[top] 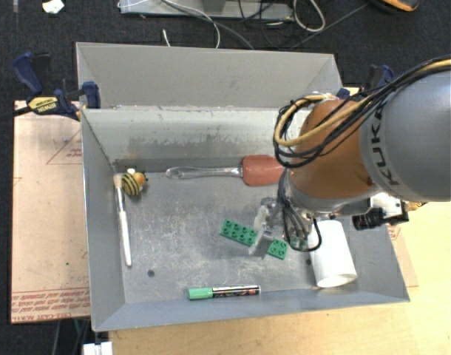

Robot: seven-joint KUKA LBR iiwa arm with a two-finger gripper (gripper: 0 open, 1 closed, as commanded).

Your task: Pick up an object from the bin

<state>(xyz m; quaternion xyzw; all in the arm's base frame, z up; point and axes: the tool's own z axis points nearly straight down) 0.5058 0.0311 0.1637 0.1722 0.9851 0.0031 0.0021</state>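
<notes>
Beside your pincer (267, 233) you see green studded bricks (238, 233). Toward the arm is a white cup (333, 257), beyond it a red-ended tool (261, 170), and far left a yellow-and-black striped toy (136, 183).

A flat green studded brick (238, 232) lay on the floor of the bin (181, 220), toward 4 o'clock of its middle, its long side running from 10 to 4 o'clock. A smaller green brick (278, 250) lay at its 4 o'clock, near but apart.

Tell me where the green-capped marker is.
In the camera view the marker lies along the bin's front wall, below the green bricks and left of the white cup.
</notes>
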